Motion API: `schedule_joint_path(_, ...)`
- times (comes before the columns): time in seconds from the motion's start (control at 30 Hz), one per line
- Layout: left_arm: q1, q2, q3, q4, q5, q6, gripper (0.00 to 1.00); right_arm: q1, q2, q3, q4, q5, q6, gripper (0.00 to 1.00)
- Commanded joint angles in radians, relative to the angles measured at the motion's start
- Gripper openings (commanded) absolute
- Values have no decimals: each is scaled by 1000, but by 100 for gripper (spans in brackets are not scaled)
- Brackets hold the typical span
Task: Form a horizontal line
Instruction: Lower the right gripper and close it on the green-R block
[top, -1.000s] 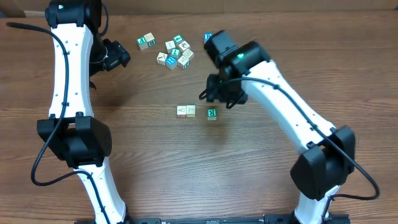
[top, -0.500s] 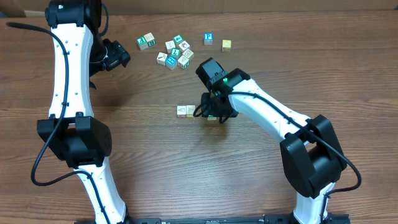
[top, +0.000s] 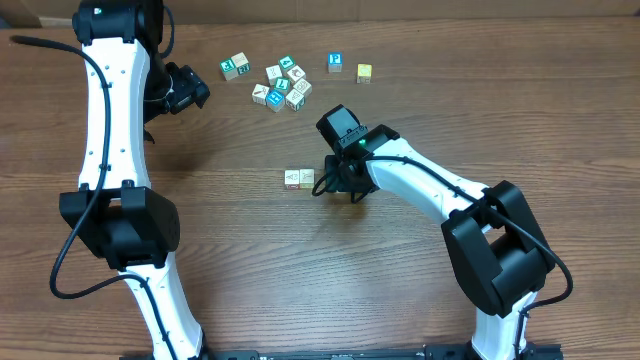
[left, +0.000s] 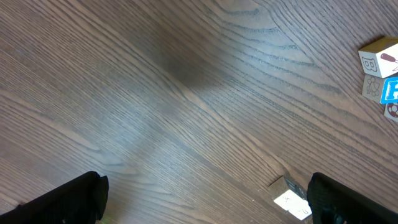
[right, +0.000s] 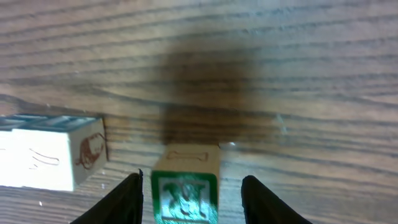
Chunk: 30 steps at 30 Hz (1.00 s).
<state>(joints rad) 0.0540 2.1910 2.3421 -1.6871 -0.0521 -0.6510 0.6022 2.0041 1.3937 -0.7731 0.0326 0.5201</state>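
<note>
Two whitish cubes with reddish marks (top: 299, 178) lie touching in a short row at the table's middle. My right gripper (top: 340, 186) is right of them, low over the table, and hides the teal-and-white cube from overhead. In the right wrist view that cube (right: 185, 185) sits between the open fingers (right: 193, 202), closer to the left finger, with a gap to the nearest whitish cube (right: 53, 152). The yellow cube (top: 364, 72) lies at the back. My left gripper (top: 186, 90) is open and empty at the back left (left: 205, 202).
A jumble of white and teal cubes (top: 282, 86) lies at the back centre, with two cubes (top: 235, 67) to its left and a blue one (top: 335, 62) next to the yellow. The left wrist view shows a cube (left: 291, 199) by its right finger and others (left: 380, 65) at the edge.
My right gripper has swung down and left from the back and lowered over the teal-and-white cube, which now sits between its fingers. The left arm has not moved.
</note>
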Motion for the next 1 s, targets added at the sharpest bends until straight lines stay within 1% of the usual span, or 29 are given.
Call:
schedule_joint_path(0.0, -3, 6, 0, -2, 1, 8, 100, 5, 5, -34, 26, 11, -4, 47)
schedule_joint_path(0.03, -3, 6, 0, -2, 1, 8, 100, 5, 5, -40, 32, 11, -4, 46)
schedule_joint_path(0.2, -3, 6, 0, -2, 1, 8, 100, 5, 5, -42, 41, 11, -3, 36)
schedule_joint_path(0.23, -3, 6, 0, -2, 1, 8, 100, 5, 5, -42, 46, 11, -3, 33)
schedule_joint_path(0.27, -3, 6, 0, -2, 1, 8, 99, 5, 5, -42, 51, 11, 0, 27)
schedule_joint_path(0.47, -3, 6, 0, -2, 1, 8, 100, 5, 5, -42, 85, 11, 9, 25)
schedule_joint_path(0.57, -3, 6, 0, -2, 1, 8, 100, 5, 5, -42, 93, 11, 64, 25)
schedule_joint_path(0.6, -3, 6, 0, -2, 1, 8, 99, 5, 5, -42, 91, 11, 112, 26)
schedule_joint_path(0.7, -3, 6, 0, -2, 1, 8, 99, 5, 5, -42, 91, 11, 149, 28)
schedule_joint_path(0.77, -3, 6, 0, -2, 1, 8, 99, 5, 5, -42, 92, 11, 166, 38)
schedule_joint_path(0.83, -3, 6, 0, -2, 1, 8, 100, 5, 5, -42, 91, 12, 164, 45)
schedule_joint_path(0.97, -3, 6, 0, -2, 1, 8, 100, -3, 5, -7, 88, 11, 164, 51)
